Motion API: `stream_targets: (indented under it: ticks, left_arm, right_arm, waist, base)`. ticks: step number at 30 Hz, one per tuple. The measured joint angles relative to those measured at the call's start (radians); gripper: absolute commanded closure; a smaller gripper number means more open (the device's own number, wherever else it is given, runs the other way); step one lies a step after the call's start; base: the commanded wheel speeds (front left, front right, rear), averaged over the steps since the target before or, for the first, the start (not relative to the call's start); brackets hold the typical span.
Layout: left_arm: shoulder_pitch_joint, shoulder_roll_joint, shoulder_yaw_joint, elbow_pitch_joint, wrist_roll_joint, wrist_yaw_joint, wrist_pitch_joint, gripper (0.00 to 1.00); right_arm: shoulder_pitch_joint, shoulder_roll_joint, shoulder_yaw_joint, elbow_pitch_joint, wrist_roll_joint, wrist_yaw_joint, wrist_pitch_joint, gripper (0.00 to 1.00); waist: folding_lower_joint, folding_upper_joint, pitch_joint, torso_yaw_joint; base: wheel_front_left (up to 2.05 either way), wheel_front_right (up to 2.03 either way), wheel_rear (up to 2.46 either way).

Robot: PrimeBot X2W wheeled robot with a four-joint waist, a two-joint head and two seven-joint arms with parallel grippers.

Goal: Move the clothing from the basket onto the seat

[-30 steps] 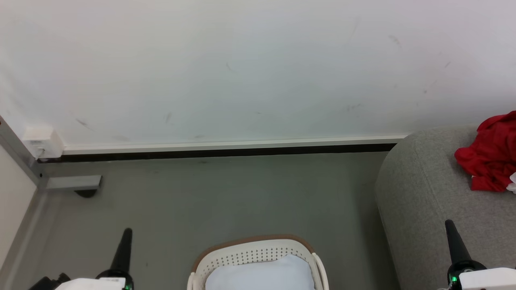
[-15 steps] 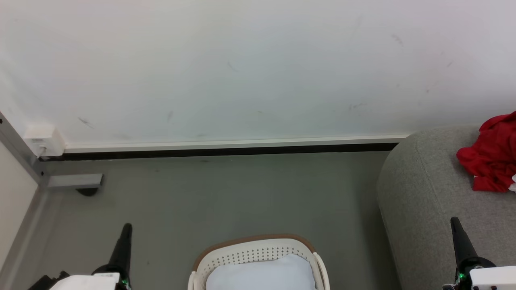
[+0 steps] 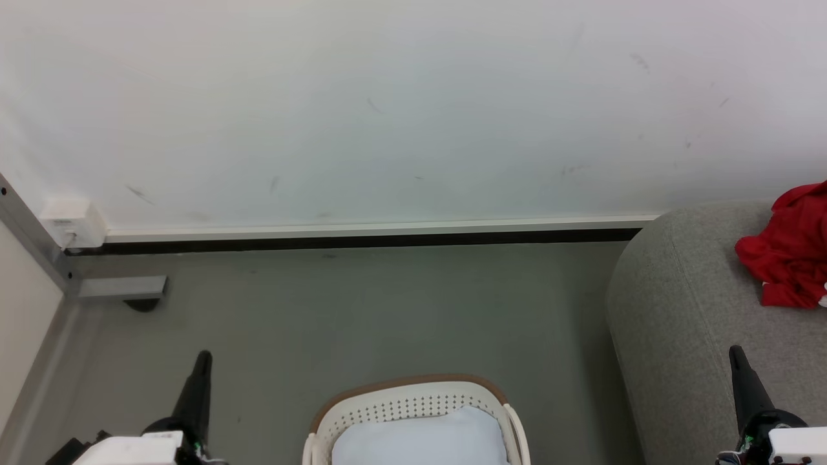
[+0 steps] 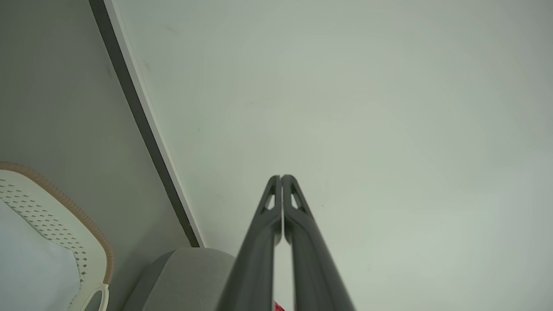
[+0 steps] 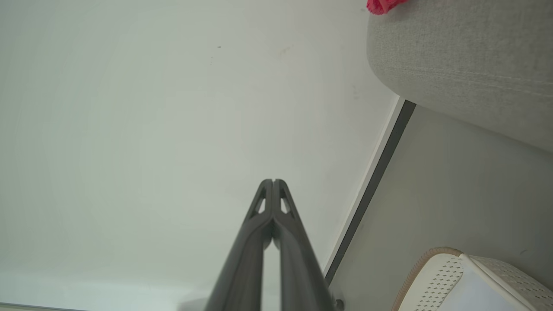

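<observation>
Clothing (image 3: 788, 248) on the seat (image 3: 678, 310), bunched in a red heap at the far right edge of the head view, well apart from the basket (image 3: 404, 405); print not readable among the folds.

White wall (image 3: 387, 97) across the whole upper half, scuffed with faint dark marks, ending in a pale skirting (image 3: 362, 228) with a dark strip beneath. Below that, grey floor (image 3: 362, 310), running from a grey metal post (image 3: 32, 239) at the left to the seat at the right. Light-grey seat with a rounded corner, reaching back to the wall, right of the basket with a band of floor between them. Basket at the bottom middle, cream with rows of small holes and a brown rim, cropped by the lower edge. Inside it a pale white-blue cloth (image 3: 420, 442), smooth, covering what shows of the interior. Small white box (image 3: 71, 219) on the wall in the left corner, just above the skirting.

Left pincer (image 3: 203, 361) at the lower left over the floor, left of the basket, pointing up the view; in the left wrist view both fingers pressed together tip to tip, gripping nothing. Right pincer (image 3: 736, 355) at the lower right over the front of the seat, nearer than the clothing and apart from it. In the right wrist view likewise closed tight, tips touching, nothing between.
</observation>
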Motion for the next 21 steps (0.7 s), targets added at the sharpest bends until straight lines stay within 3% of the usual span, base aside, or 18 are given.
stream_targets:
  ticks: [21]
  left_arm:
    - [-0.009,-0.001,0.006,0.0,-0.072,0.0,0.019,1.0]
  right_arm:
    - [-0.002,0.004,-0.023,-0.006,0.067,0.0,0.021,1.0]
  waist:
    - [0.0,0.0,0.003,0.004]
  base:
    - [0.0,0.0,0.0]
